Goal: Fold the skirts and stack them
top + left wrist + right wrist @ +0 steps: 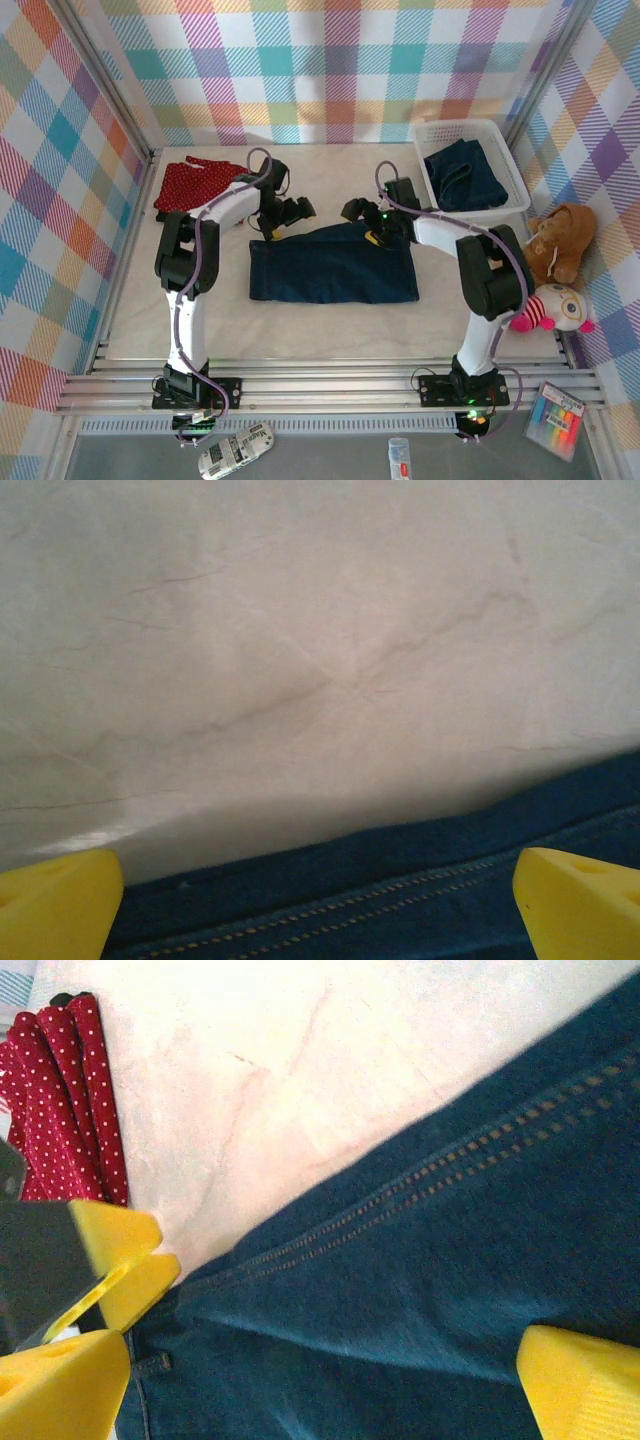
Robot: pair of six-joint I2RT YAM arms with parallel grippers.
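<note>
A dark blue denim skirt (335,265) lies spread flat in the middle of the table. My left gripper (290,215) hovers open over its far left edge, and in the left wrist view the hem with orange stitching (400,890) runs between my yellow fingertips (55,905). My right gripper (362,215) stands open over the far edge beside it, with denim (400,1260) between its yellow pads (585,1380). The left gripper's fingers (120,1260) show close by in the right wrist view. A red skirt with white dots (195,183) (60,1100) lies at the back left. Another denim skirt (462,172) sits in the basket.
The white mesh basket (500,135) stands at the back right. A brown teddy bear (560,240) and a white and pink plush doll (555,308) lean against the right wall. Plaid walls close in three sides. Bare tabletop (330,170) lies behind both grippers.
</note>
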